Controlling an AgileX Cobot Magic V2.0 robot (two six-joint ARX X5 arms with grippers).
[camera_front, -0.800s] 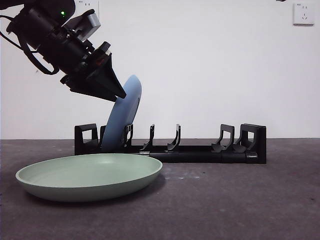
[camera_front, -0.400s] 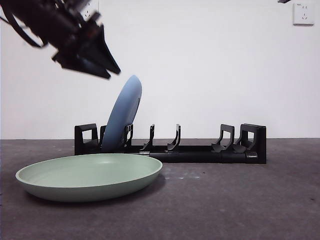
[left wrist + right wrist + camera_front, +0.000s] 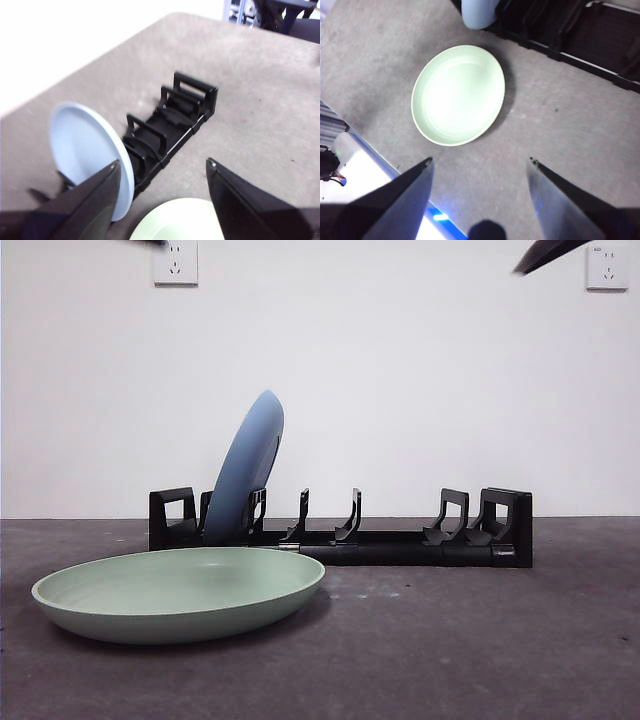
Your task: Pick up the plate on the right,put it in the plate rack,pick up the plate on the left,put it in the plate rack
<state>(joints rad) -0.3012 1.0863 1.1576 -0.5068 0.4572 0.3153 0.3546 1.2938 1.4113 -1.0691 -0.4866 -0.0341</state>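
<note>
The long, low black plastic plate rack [image 3: 340, 528] with upright curved prongs and blocky looped ends stood on the dark grey counter [image 3: 480, 640], running across the front view near the white wall. The round pale blue plate [image 3: 246, 468] stood on edge in a slot near one end of the rack, leaning along the row toward the empty prongs. The remaining slots held nothing.

The round pale green plate [image 3: 180, 592] lay flat, right way up, on the counter in front of the rack on the blue plate's side. In the front view its far rim overlapped the rack base; the right wrist view showed it lying just beside the rack, apart from it.

The left end effector [image 3: 162, 172] hung above the counter with its two black jaws spread wide and nothing between them. Its wrist view looked down on the blue plate, the rack and one edge of the green plate [image 3: 177, 220].

The right end effector [image 3: 480, 165] also hung high over the counter, jaws spread apart and holding nothing. Its wrist view showed the whole green plate [image 3: 458, 95] below it, with the lower edge of the blue plate [image 3: 477, 14] and part of the rack [image 3: 570, 30] beyond.

In the front view only a dark tip showed at each top corner. Two white wall sockets [image 3: 175, 260] were mounted high on the wall.
</note>
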